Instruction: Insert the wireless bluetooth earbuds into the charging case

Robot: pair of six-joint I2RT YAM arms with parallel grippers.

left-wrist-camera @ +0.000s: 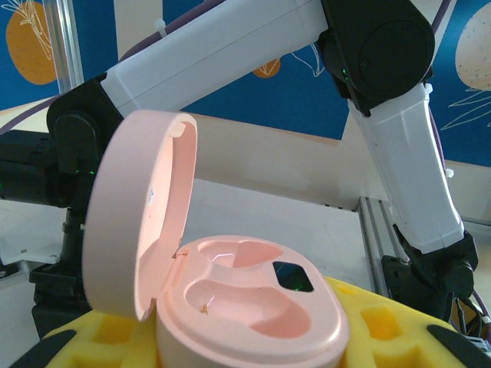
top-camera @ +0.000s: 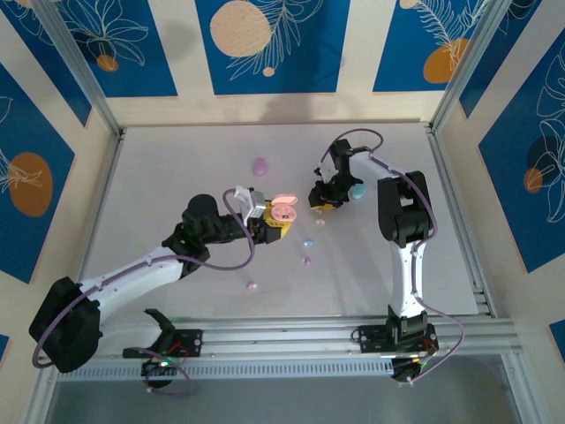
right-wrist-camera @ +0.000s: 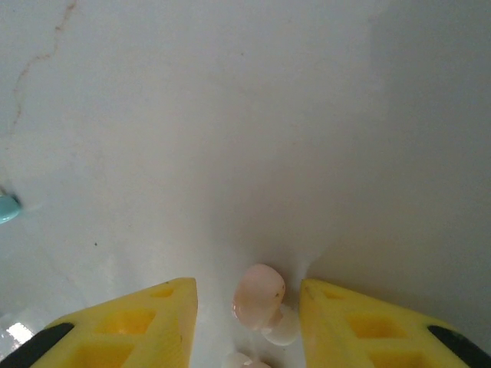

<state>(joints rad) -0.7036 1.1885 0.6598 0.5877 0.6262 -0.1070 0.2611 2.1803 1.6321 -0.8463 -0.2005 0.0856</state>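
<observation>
My left gripper [top-camera: 267, 221] is shut on the pink charging case [left-wrist-camera: 253, 299], which sits between its yellow pads [left-wrist-camera: 383, 330]. The case lid [left-wrist-camera: 142, 222] stands open and both wells are empty. In the top view the case [top-camera: 282, 210] is held just above the table's middle. My right gripper [right-wrist-camera: 247, 287] is down at the table with its yellow fingers [right-wrist-camera: 146, 322] on either side of a pink earbud [right-wrist-camera: 259, 295]. A gap shows on each side, so it is open. A second pink bud [right-wrist-camera: 244, 360] lies at the bottom edge.
A light blue oval case [top-camera: 357, 190] lies right beside the right gripper [top-camera: 323, 201], and a purple case [top-camera: 259, 165] lies farther back. Loose buds lie on the white table: a blue one [top-camera: 308, 242] and two purple ones [top-camera: 306, 260] [top-camera: 251, 285].
</observation>
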